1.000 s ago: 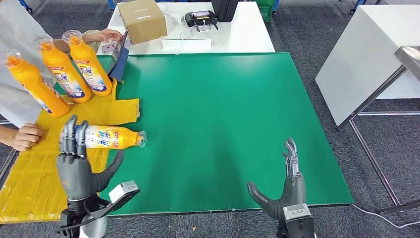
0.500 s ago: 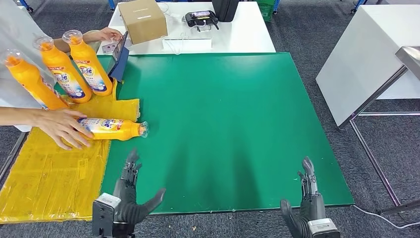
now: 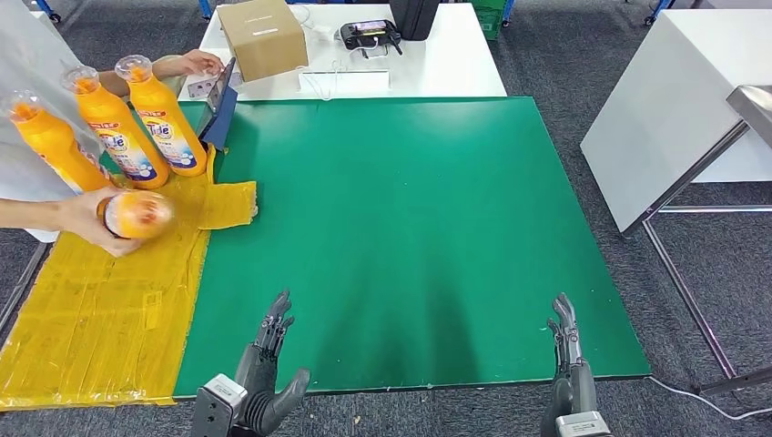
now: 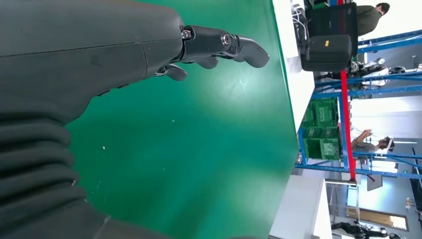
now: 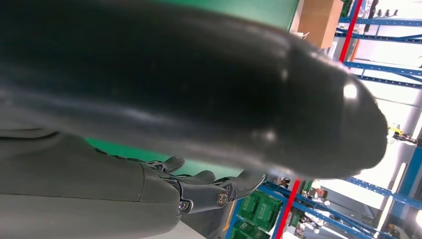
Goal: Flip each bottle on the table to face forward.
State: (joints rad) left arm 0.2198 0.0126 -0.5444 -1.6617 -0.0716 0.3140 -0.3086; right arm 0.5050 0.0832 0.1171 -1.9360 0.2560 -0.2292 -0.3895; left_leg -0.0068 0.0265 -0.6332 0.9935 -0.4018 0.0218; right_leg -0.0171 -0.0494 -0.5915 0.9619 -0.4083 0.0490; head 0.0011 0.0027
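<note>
A: Where do our bottles stand? We see three orange bottles (image 3: 155,114) upright at the far left of the bench (image 3: 410,228), on the yellow sheet (image 3: 91,309), labels toward us.

B: And a fourth bottle (image 3: 137,214) sits in a person's hand (image 3: 77,218) over that sheet, its round end pointing at us. Our left hand (image 3: 264,369) and right hand (image 3: 566,364) hover at the near edge, fingers apart, holding nothing, well apart from every bottle.

A: So how do we judge they handle?

B: We take them for stiff plastic, smooth and probably slick where the glossy label wraps. If full they feel heavy and bottom-weighted, so a tilt could let one slide through our fingers.

A: Then we grip across the wide lower body?

B: Yes, around the label band, thumb opposite the fingers. The slim neck and clear cap look a poor hold: narrow, and the cap may give.
</note>
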